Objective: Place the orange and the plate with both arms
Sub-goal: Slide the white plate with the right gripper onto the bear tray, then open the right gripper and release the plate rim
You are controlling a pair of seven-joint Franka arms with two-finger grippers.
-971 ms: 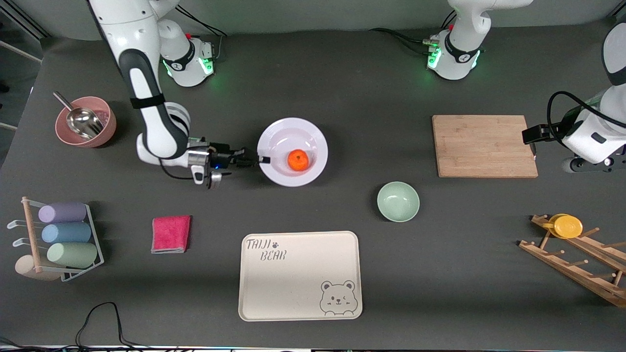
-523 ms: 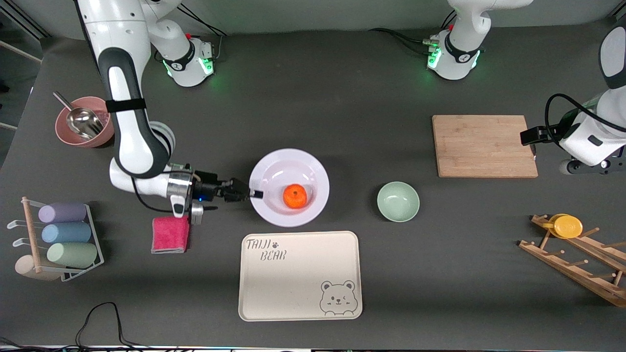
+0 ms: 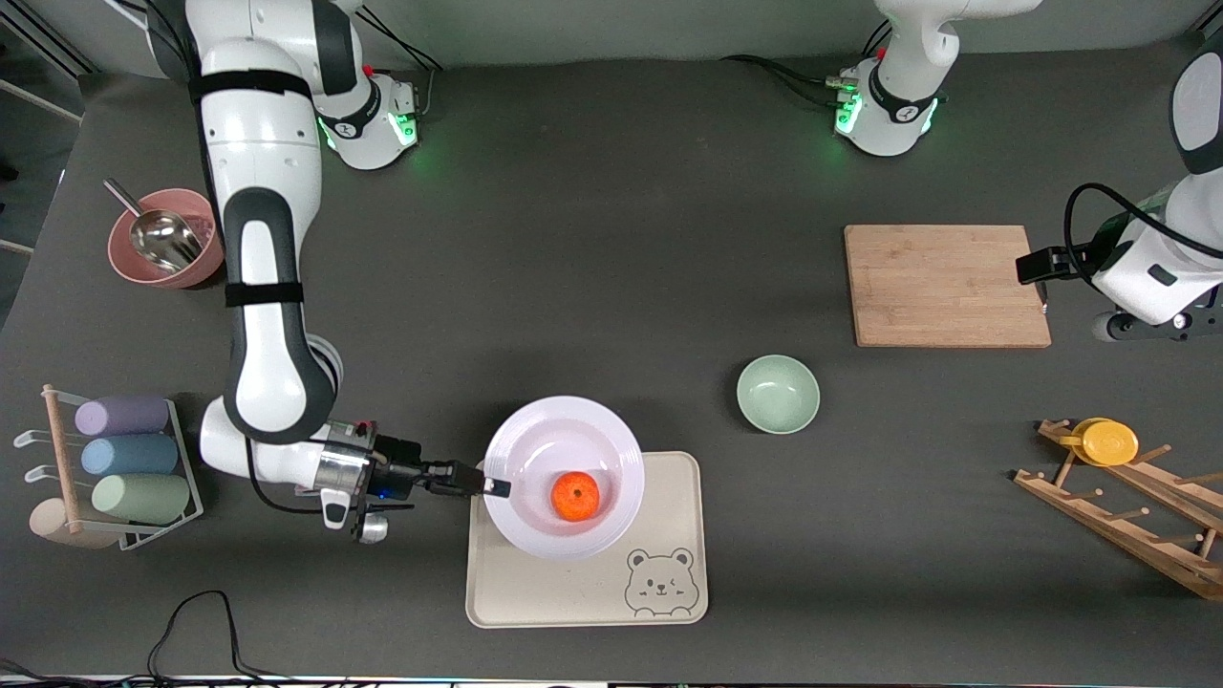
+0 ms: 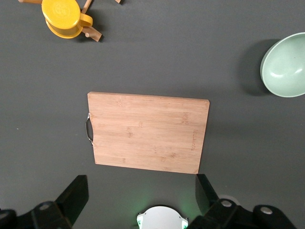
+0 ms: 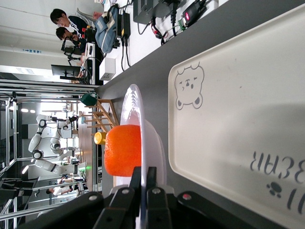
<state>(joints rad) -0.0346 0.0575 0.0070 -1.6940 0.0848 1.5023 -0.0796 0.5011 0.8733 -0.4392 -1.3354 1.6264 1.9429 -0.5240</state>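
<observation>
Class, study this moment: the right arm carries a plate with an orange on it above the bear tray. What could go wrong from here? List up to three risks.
1. The right gripper pinches the plate only at its rim, so the plate may tip or slip.
2. The orange lies loose and may roll off if the plate tilts.
3. The plate overhangs the bear tray at its edge farther from the front camera, so it may land partly off.

The left gripper waits open over the cutting board.

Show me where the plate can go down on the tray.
The right gripper, shut on the plate carrying the orange, is over the tray; its bare strip by the bear print is free. Crowded: the cup rack.
</observation>
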